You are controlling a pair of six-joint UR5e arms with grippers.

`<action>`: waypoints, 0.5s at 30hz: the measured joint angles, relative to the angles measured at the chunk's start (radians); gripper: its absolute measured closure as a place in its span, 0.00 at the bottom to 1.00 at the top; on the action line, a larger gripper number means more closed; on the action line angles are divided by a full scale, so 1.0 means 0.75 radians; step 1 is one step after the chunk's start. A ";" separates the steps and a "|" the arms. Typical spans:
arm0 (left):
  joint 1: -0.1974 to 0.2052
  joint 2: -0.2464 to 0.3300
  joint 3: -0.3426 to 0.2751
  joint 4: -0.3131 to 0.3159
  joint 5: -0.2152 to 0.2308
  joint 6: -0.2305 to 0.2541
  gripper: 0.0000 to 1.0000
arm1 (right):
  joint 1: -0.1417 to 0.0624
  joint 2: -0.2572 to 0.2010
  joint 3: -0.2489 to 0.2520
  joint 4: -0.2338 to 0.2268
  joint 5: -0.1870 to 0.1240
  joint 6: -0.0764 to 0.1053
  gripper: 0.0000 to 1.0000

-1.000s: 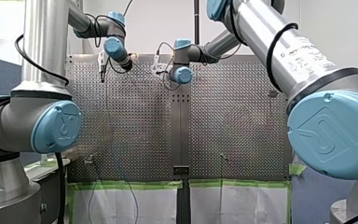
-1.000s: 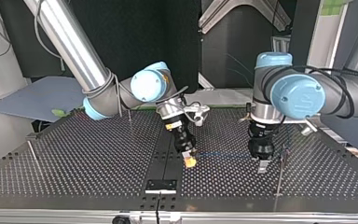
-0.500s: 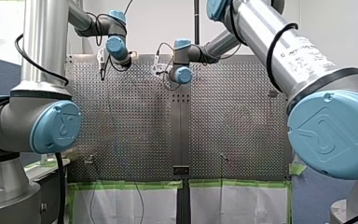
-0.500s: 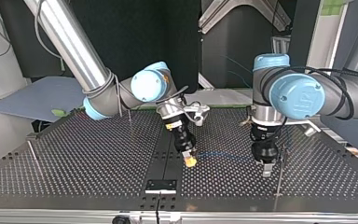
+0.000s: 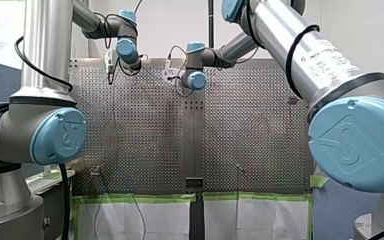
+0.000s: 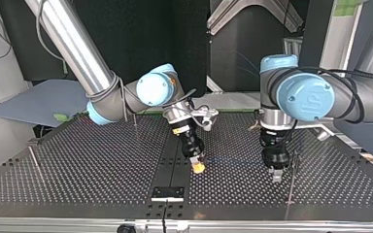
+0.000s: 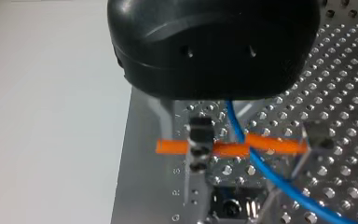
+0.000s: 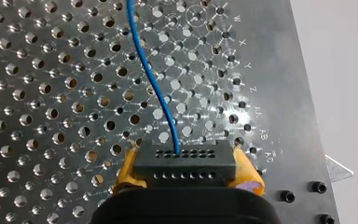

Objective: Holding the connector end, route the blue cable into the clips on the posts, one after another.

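Observation:
In the right wrist view a black connector (image 8: 185,161) sits clamped between my right gripper's (image 8: 186,173) yellow pads (image 8: 127,170). The blue cable (image 8: 149,79) runs out of it over the perforated table. At the top view's middle that gripper (image 6: 198,168) points down at the table. My left gripper (image 6: 276,175) hangs low at the top view's right, close beside a thin post (image 6: 291,182). Under its black body in the left wrist view, the blue cable (image 7: 265,172) crosses an orange bar (image 7: 272,144) next to a small black clip (image 7: 200,135).
More thin posts stand at the top view's left (image 6: 33,158) and toward the back (image 6: 135,124). A small black plate (image 6: 168,193) lies on the centre strip near the table's edge. In the front view further posts (image 5: 239,169) stand on the table (image 5: 250,125).
My left gripper has shifted a little toward the post at the top view's right and sunk lower. My right arm has kept still with the connector.

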 joint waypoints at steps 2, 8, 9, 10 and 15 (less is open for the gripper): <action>-0.004 0.000 0.000 0.002 -0.002 -0.003 0.95 | -0.001 0.000 0.000 0.001 0.000 0.000 1.00; -0.015 0.001 0.000 0.000 -0.005 -0.007 1.00 | -0.003 0.000 0.001 0.002 0.000 0.000 1.00; -0.016 0.000 0.000 -0.001 -0.006 -0.007 1.00 | -0.003 0.000 0.001 0.002 0.000 0.000 1.00; -0.018 0.000 0.000 -0.003 -0.006 -0.008 1.00 | -0.004 0.000 0.001 0.002 0.000 0.000 1.00; -0.021 0.000 0.000 -0.006 -0.007 -0.012 1.00 | -0.006 0.000 0.001 0.003 0.000 0.000 1.00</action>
